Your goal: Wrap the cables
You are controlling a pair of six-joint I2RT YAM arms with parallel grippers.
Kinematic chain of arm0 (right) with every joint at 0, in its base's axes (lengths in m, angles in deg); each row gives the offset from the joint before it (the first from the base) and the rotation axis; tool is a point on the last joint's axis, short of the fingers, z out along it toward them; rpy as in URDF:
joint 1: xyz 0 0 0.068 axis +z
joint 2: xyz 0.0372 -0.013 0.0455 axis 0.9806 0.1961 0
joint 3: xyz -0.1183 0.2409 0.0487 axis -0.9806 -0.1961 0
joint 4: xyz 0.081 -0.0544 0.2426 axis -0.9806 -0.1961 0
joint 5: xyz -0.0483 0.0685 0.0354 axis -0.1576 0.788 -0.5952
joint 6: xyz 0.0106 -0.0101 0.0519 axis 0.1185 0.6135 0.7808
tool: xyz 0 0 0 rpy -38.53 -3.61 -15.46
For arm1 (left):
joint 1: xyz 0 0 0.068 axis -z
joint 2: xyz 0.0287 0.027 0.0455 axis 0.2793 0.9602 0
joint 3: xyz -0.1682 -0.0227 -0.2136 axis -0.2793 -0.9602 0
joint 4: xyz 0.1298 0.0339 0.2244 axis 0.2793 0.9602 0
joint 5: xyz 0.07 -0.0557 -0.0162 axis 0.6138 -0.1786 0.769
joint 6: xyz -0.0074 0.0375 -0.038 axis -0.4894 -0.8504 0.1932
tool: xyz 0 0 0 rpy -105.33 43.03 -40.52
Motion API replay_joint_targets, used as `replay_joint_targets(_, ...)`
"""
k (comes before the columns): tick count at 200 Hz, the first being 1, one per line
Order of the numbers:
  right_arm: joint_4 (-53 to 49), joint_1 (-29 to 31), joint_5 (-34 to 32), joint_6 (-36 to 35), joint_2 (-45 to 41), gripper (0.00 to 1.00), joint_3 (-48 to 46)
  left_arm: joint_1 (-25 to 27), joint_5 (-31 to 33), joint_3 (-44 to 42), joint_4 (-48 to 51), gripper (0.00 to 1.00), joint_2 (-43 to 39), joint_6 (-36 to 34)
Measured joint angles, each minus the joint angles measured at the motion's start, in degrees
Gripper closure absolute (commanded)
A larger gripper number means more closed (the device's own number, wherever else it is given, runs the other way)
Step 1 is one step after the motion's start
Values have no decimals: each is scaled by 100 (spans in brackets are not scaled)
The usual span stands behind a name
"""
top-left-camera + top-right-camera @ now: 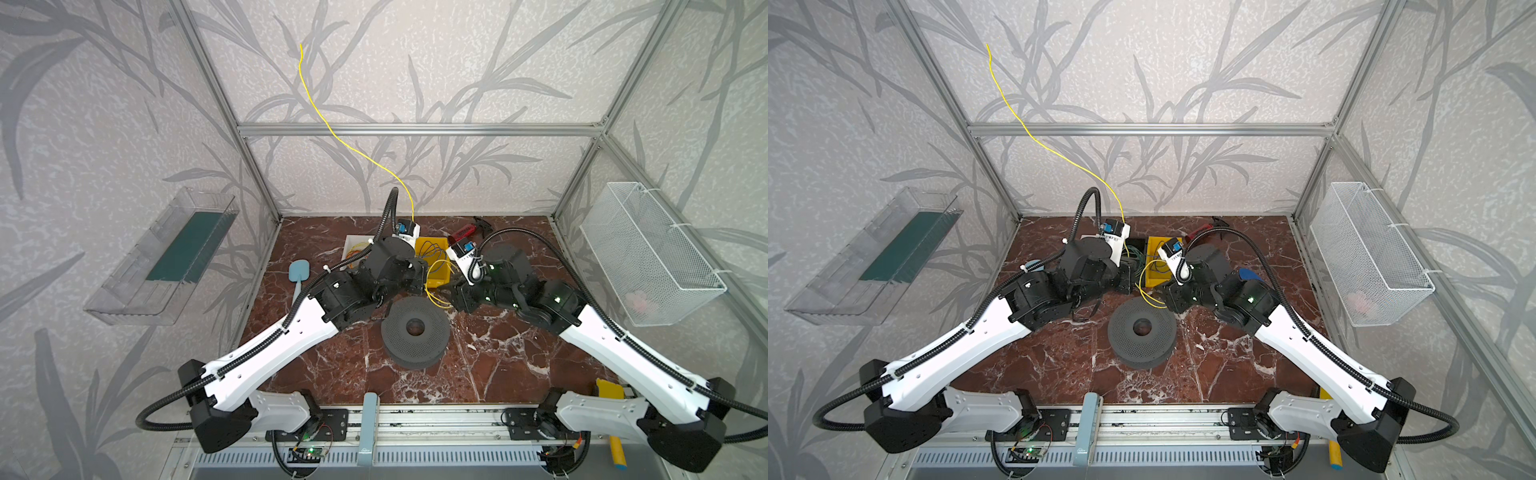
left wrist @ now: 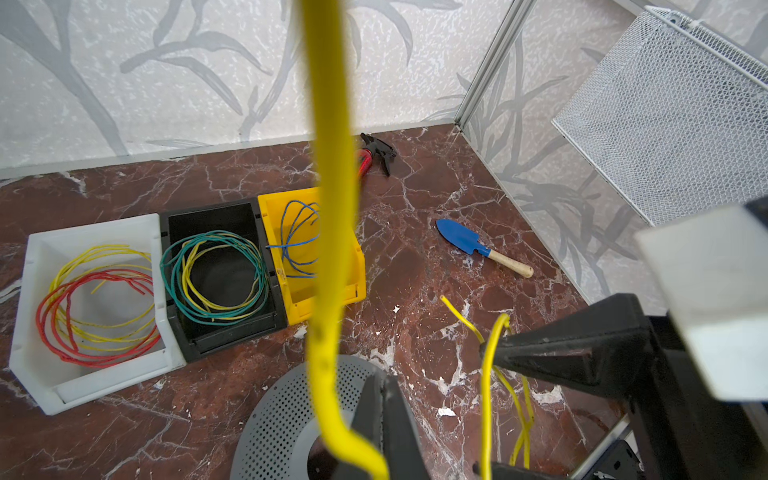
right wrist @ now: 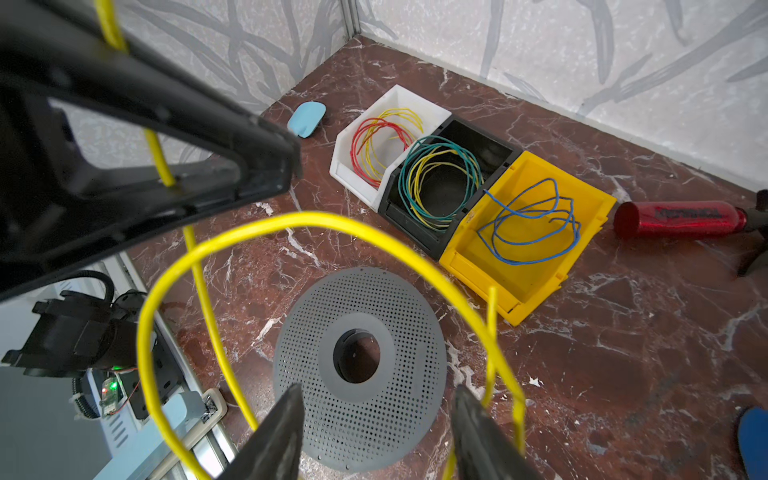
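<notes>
Worktop (image 1: pixel 498 365) of red marble, and in the middle of it the grey perforated spool (image 1: pixel 415 332), lying flat with its hub hole up. Everything turns on that spool. Beyond it are three bins in a row, white bin (image 2: pixel 41 257), black bin (image 2: pixel 174 216) and yellow bin (image 2: pixel 357 266), each with coiled wire inside, crowding the spool's far side. Off to the spool's right lie a blue trowel (image 2: pixel 461 237) and a red bottle (image 3: pixel 681 218), well apart from the action. Now the tools: the left tool (image 2: pixel 382 399) is above the spool's far-left edge, clamped tight on the yellow cable (image 1: pixel 332 129). The right tool (image 3: pixel 378 388) is above the far-right edge, jaws standing apart and gripping nothing I can see, with one strand just beside a finger (image 3: pixel 478 432). The cable's long tail rises steeply from the left tool, up and away from the spool. Its lower end drops in a springy loop between the two tools, over the spool's far rim. The right tool looks nearer that loop, and I'd call the yellow bin just behind it the likely snag.
</notes>
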Motion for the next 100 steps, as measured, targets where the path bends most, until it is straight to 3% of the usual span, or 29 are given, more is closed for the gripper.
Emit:
replay_joint_targets(68, 238, 28, 269, -59, -31, 36, -11, 4, -9, 44, 192, 100, 116, 50)
replay_joint_targets(100, 225, 33, 76, -66, -26, 35, -11, 4, -11, 90, 232, 100, 140, 59)
